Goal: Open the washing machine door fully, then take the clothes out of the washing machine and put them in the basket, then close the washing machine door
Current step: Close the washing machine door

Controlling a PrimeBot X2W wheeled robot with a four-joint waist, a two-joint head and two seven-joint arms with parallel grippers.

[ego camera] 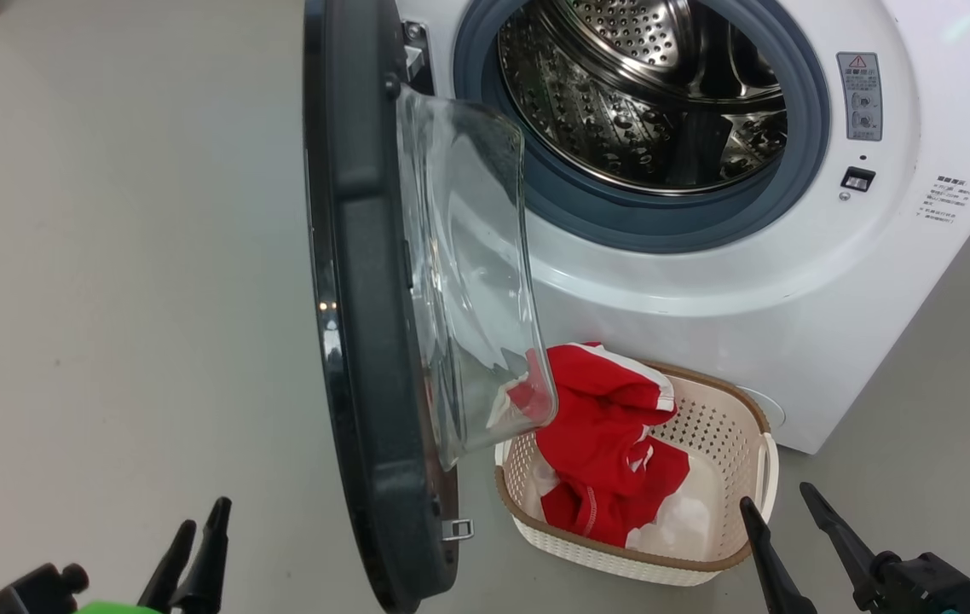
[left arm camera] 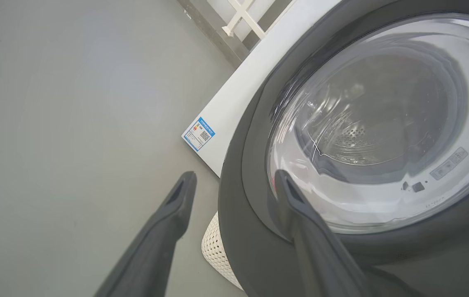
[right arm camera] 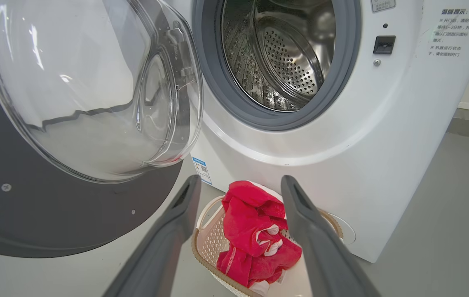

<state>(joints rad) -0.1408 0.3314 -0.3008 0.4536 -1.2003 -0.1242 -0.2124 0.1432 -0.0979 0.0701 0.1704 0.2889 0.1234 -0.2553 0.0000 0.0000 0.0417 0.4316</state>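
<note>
Left gripper (ego camera: 204, 516) wide open, empty, facing the washing machine door's (ego camera: 366, 298) outer side. Right gripper (ego camera: 775, 496) same, near the basket (ego camera: 732, 426) holding the clothes (ego camera: 604, 435). Door's probably rigid and heavy with slick glass, so I'd push the black rim.

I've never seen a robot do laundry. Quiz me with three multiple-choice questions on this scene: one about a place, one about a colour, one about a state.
1. Where are the clothes? A. on the floor B. on a shelf C. in the basket
2. Their main colour? A. red B. blue C. green
3. The washing machine door is: A. shut B. open C. missing
Answers: C, they lie heaped inside its perforated walls; A, bright red with thin white trim; B, it stands wide, baring the steel drum.
</note>
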